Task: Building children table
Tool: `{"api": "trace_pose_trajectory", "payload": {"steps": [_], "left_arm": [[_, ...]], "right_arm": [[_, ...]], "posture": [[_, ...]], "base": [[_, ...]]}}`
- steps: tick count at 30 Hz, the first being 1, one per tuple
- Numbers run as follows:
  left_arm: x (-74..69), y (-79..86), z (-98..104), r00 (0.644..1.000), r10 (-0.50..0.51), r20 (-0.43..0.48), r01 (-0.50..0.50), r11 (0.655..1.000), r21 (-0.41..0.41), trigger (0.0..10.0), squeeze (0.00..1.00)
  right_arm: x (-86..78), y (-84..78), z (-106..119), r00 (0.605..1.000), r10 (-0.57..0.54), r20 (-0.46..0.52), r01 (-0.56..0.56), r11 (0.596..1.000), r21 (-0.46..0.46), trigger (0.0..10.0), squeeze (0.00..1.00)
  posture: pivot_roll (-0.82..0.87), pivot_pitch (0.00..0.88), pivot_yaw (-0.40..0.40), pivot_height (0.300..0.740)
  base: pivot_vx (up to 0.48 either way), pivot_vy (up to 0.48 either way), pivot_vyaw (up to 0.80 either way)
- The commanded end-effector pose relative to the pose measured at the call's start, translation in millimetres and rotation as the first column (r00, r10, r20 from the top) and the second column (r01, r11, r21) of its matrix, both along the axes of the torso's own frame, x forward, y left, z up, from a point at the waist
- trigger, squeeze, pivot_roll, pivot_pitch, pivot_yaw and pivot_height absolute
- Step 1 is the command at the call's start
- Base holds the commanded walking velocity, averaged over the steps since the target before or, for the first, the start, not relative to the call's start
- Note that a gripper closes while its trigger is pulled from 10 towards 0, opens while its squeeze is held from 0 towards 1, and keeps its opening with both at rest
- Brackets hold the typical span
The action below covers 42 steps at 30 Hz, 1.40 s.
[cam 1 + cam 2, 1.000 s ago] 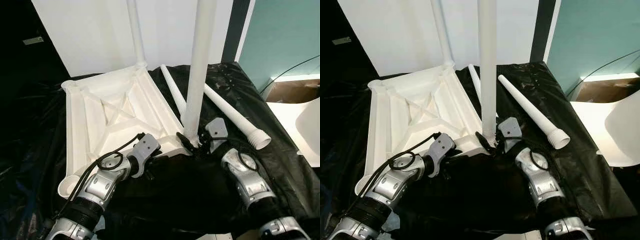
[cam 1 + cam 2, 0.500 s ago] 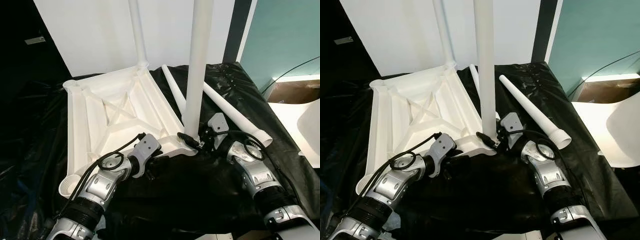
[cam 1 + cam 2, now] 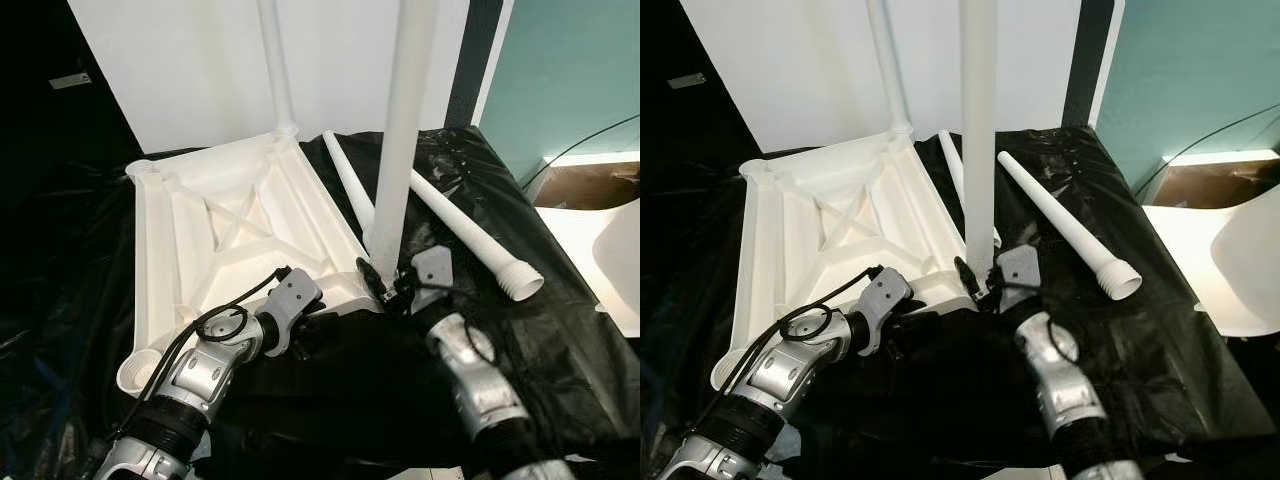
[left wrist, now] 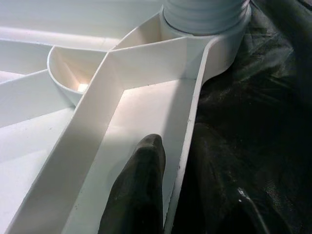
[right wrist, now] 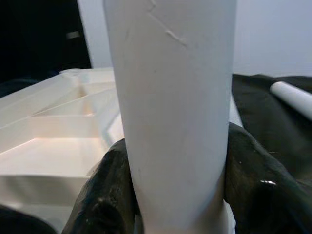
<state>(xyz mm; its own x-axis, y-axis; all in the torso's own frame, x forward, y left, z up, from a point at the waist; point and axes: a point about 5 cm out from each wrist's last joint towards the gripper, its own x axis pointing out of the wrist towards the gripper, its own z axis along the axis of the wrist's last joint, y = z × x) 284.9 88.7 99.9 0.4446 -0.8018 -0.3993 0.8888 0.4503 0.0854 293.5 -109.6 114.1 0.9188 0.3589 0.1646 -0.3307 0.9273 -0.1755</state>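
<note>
**A:** ok so the right gripper (image 3: 985, 283) has both black fingers (image 5: 105, 195) clamped around the base of the upright leg (image 3: 978, 150), right where it drops into the near corner socket of the flipped tabletop (image 3: 200, 240). The left gripper (image 3: 312, 325) is pinching the tabletop's near rim. In the left wrist view one finger (image 4: 139, 190) lies inside the rib channel and the other outside on the plastic sheet, so it's closed on that edge.

**B:** what moved in the last second?

**A:** The right forearm rolled. The wrist swung round while the fingers stayed on the leg base, and the leg's lean shifted a touch. Left arm basically hasn't budged, still bracing. My guess is it's twisting the leg in and the wrist is near the end of its turn, so it'll probably have to let go and regrab.

**B:** how far along?

**A:** One leg (image 3: 272, 60) stands at the far corner. Two spare legs, (image 3: 348, 178) and (image 3: 470, 235), lie on the black sheet (image 3: 560, 330) just right of the tabletop. The left-side sockets look empty. So roughly halfway, I'd say.

**B:** any logo or text?

**A:** Nothing readable. All plain white plastic.
</note>
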Motion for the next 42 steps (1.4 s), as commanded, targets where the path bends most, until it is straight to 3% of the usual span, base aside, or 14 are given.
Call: {"api": "trace_pose_trajectory", "payload": {"steps": [1,4,5,8,9,12,16,17,24,26,27,36,37,42], "left_arm": [[-15.4,-6.6,-15,0.989,-0.121,-0.09,0.123,0.992,0.016,10.0,0.0],[-15.6,-6.3,-16,0.989,-0.122,-0.09,0.124,0.992,0.021,10.0,0.0],[-15.9,-5.9,-15,0.988,-0.123,-0.09,0.126,0.992,0.023,10.0,0.0],[-15.4,-5.2,-15,0.989,-0.122,-0.089,0.125,0.992,0.024,10.0,0.0],[-14.9,-5.5,-15,0.989,-0.121,-0.087,0.123,0.992,0.023,10.0,0.0],[-14.3,-6.2,-14,0.989,-0.12,-0.086,0.122,0.992,0.019,10.0,0.0],[-14.3,-6.2,-14,0.989,-0.119,-0.085,0.121,0.992,0.019,10.0,0.0],[-14.6,-6.2,-14,0.989,-0.118,-0.086,0.12,0.993,0.018,10.0,0.0],[-14.6,-5.7,-15,0.989,-0.118,-0.089,0.12,0.993,0.019,10.0,0.0],[-13.5,-6.0,-14,0.99,-0.114,-0.085,0.116,0.993,0.016,10.0,0.0],[-12.6,-6.1,-13,0.99,-0.111,-0.083,0.112,0.994,0.014,10.0,0.0],[-13.4,-5.6,-15,0.991,-0.102,-0.084,0.103,0.995,0.011,10.0,0.0],[-12.8,-5.6,-14,0.992,-0.098,-0.079,0.099,0.995,0.009,10.0,0.0],[-11.9,-3.9,-13,0.994,-0.084,-0.076,0.084,0.996,0.007,10.0,0.0]], "right_arm": [[1.7,-28.1,-11,0.985,-0.169,-0.028,0.168,0.984,-0.058,0.0,0.0],[1.9,-28.5,-11,0.985,-0.172,-0.025,0.17,0.984,-0.06,0.0,0.0],[1.8,-26.5,-12,0.986,-0.163,-0.028,0.161,0.985,-0.069,10.0,0.0],[0.9,-17.5,-10,0.996,-0.088,-0.03,0.086,0.994,-0.06,10.0,0.48],[2.0,-14.4,-6,0.999,-0.033,-0.024,0.032,0.998,-0.047,10.0,1.0],[6.3,-10.8,1,0.998,0.062,-0.02,-0.063,0.996,-0.057,10.0,0.69],[9.7,-11.3,7,0.994,0.109,-0.003,-0.109,0.991,-0.078,10.0,0.69],[13.3,-14.5,15,0.99,0.139,0.034,-0.135,0.984,-0.112,10.0,0.0],[24.8,-30.1,26,0.954,0.297,-0.037,-0.297,0.93,-0.216,10.0,0.0],[25.1,-34.5,21,0.94,0.327,-0.101,-0.341,0.916,-0.209,7.5,0.0],[21.6,-35.9,16,0.923,0.36,-0.138,-0.382,0.901,-0.204,0.0,0.0],[9.8,-27.5,2,0.927,0.33,-0.176,-0.347,0.935,-0.072,0.0,0.0],[8.9,-38.8,-4,0.992,0.013,-0.126,-0.014,1.0,-0.012,0.0,0.0],[4.8,-54.6,-9,0.968,-0.234,-0.095,0.235,0.972,-0.002,0.0,0.0]], "posture": [[-0.01,0.0,0.052,0.74],[-0.01,0.0,0.052,0.74],[-0.01,0.0,0.054,0.74],[-0.01,0.0,0.054,0.74],[-0.01,0.0,0.053,0.74],[-0.01,0.0,0.05,0.74],[-0.01,0.0,0.05,0.74],[-0.01,0.0,0.05,0.74],[-0.02,0.0,0.051,0.74],[-0.01,0.0,0.045,0.74],[-0.01,0.0,0.043,0.74],[-0.01,0.0,0.037,0.74],[-0.01,0.0,0.033,0.74],[0.0,0.0,0.026,0.74]], "base": [[0.0,0.0,0.0],[0.0,0.0,0.0],[0.0,0.0,0.0],[0.0,0.0,0.0],[0.0,0.0,0.0],[0.0,0.0,0.0],[0.0,0.0,0.0],[0.0,0.0,0.0],[0.0,0.0,0.0],[0.0,0.0,0.0],[0.0,0.0,0.0],[0.0,0.0,0.0],[0.0,0.0,0.0],[0.0,0.0,0.0]]}}
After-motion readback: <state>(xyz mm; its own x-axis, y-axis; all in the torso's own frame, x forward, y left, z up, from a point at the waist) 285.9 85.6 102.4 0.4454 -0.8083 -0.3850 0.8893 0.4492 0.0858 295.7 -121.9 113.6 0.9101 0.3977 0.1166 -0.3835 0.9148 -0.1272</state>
